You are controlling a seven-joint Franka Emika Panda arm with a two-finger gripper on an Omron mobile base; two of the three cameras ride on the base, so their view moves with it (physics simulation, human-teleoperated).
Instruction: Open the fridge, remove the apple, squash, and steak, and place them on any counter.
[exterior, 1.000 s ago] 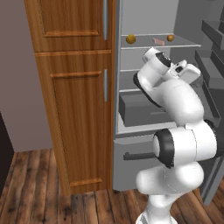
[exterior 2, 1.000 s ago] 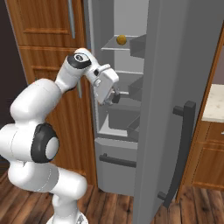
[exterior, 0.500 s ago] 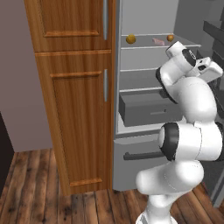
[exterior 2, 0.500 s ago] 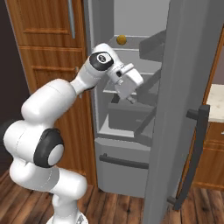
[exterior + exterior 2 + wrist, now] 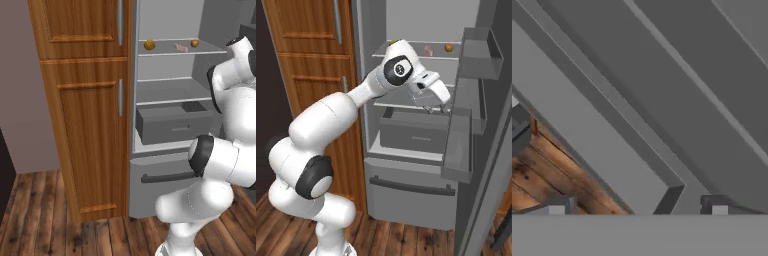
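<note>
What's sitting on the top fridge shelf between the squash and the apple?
The steak lies between the squash and the apple on that shelf, apart from both; the left base view shows it best.

The fridge [image 5: 170, 150] is finished in matt, smooth grey. Beside the fridge, the cabinet [image 5: 85, 115] is rendered in grained brown wood, and below it the floor [image 5: 45, 220] in darker rough planks.
</note>
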